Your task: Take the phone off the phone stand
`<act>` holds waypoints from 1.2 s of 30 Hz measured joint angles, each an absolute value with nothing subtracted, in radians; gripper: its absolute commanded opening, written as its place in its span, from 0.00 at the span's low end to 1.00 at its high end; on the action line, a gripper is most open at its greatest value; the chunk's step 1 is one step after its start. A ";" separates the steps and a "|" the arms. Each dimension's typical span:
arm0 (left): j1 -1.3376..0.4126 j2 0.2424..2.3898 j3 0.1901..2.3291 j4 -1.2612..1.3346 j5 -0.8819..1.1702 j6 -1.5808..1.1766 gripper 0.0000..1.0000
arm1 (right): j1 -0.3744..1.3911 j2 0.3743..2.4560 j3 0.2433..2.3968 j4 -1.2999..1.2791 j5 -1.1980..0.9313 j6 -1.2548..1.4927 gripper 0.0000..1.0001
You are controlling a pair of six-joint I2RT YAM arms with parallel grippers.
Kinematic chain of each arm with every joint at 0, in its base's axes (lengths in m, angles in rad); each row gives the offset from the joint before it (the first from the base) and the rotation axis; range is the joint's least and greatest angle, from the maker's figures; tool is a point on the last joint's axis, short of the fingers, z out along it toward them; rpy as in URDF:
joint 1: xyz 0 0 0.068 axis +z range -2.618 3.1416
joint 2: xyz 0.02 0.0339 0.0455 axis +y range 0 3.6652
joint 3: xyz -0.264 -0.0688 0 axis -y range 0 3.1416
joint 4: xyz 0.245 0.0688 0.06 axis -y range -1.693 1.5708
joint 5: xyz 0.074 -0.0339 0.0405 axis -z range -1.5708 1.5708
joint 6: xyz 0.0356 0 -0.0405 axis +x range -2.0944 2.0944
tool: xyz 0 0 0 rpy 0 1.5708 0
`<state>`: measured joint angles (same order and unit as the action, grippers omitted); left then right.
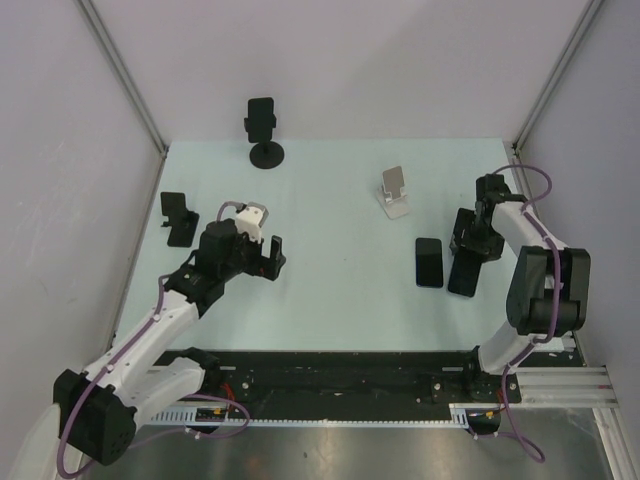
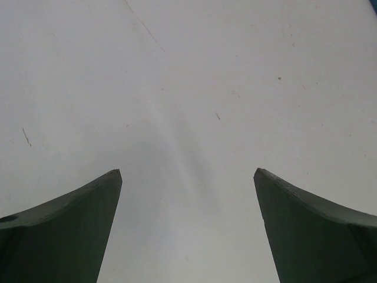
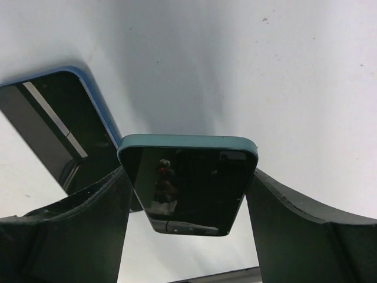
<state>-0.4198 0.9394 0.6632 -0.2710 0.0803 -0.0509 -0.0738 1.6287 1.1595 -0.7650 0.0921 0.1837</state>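
Jaws: right gripper point(image 3: 189, 172) pinches the phone point(image 3: 188, 191) edgewise, left gripper point(image 2: 188, 174) gapes empty; best lower it flat, clear of the second phone point(image 3: 50, 127).

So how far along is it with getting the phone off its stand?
Partway, it seems. Done: the white stand is empty and one phone lies flat on the table. In hand: the right gripper is clamped on a second phone beside it. Left: the black stand at the back seems to hold a dark phone; the left gripper is open and empty.
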 measured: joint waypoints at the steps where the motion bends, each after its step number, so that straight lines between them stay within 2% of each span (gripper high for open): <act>1: -0.422 0.937 0.663 -0.273 0.078 -0.051 1.00 | -0.073 1.647 1.159 -0.759 0.092 0.183 0.28; 16: -0.428 0.934 0.663 -0.275 0.056 -0.044 1.00 | -0.073 1.783 1.159 -0.605 0.020 0.111 0.50; 23: -0.428 0.935 0.663 -0.275 0.056 -0.044 1.00 | -0.074 1.799 1.159 -0.591 -0.012 0.084 0.73; 25: -0.428 0.936 0.663 -0.275 0.056 -0.044 1.00 | -0.074 1.799 1.159 -0.591 -0.017 0.080 0.75; 29: -0.428 0.941 0.663 -0.275 0.056 -0.044 1.00 | -0.074 1.799 1.159 -0.585 -0.025 0.078 0.88; 36: -0.428 0.947 0.663 -0.276 0.056 -0.044 1.00 | -0.077 1.792 1.159 -0.561 -0.034 0.083 0.88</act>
